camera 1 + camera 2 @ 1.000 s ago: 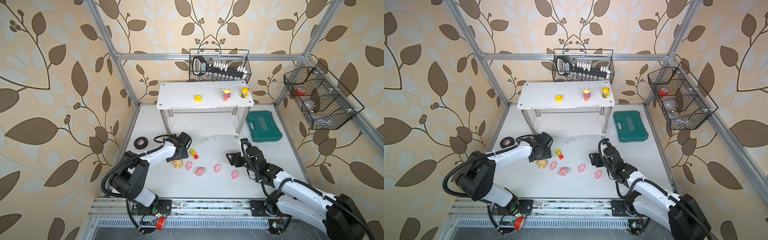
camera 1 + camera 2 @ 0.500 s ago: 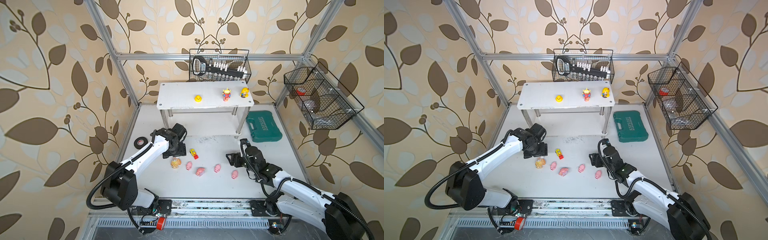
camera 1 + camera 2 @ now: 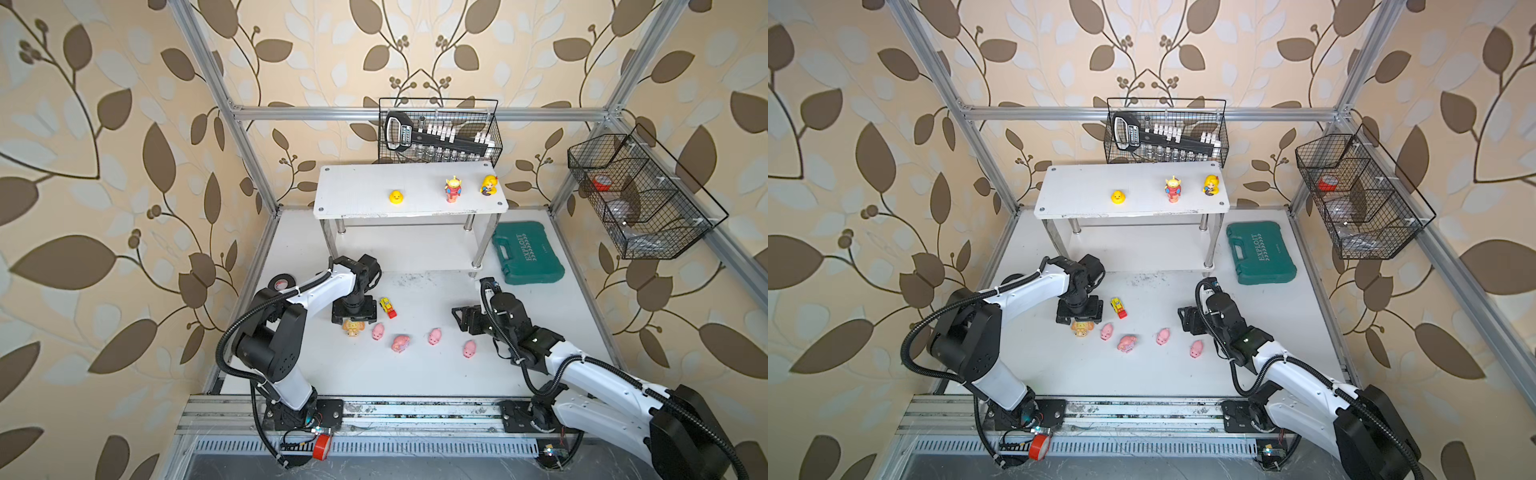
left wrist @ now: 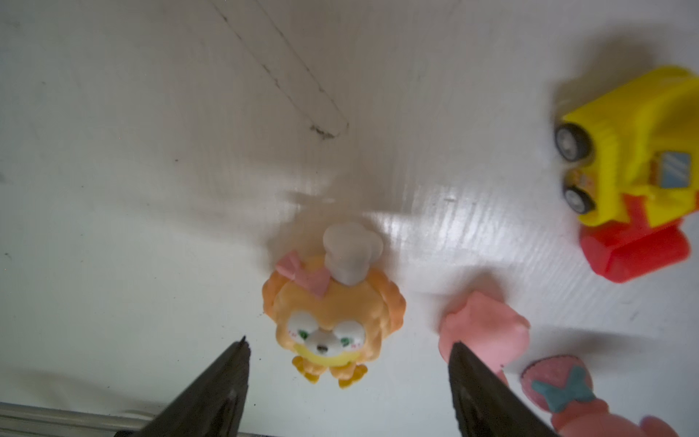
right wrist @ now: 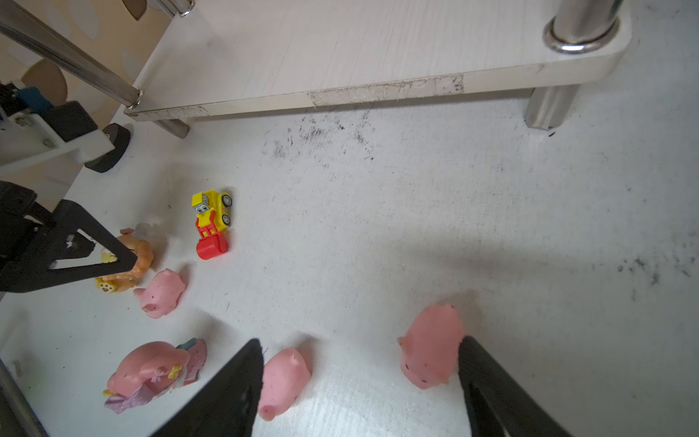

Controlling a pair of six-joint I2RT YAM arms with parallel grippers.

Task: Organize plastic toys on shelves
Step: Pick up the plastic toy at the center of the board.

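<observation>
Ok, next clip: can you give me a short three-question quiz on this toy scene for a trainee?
1. True or false: four toys stand on the top shelf.
2. Which toy are the open jaws of the left arm lined up on? A) orange animal B) yellow-red vehicle C) green case
3. How many pink toys lie on the floor?
Key: 1 false, three: duck, alien, doll. 2 A. 3 four.
</observation>
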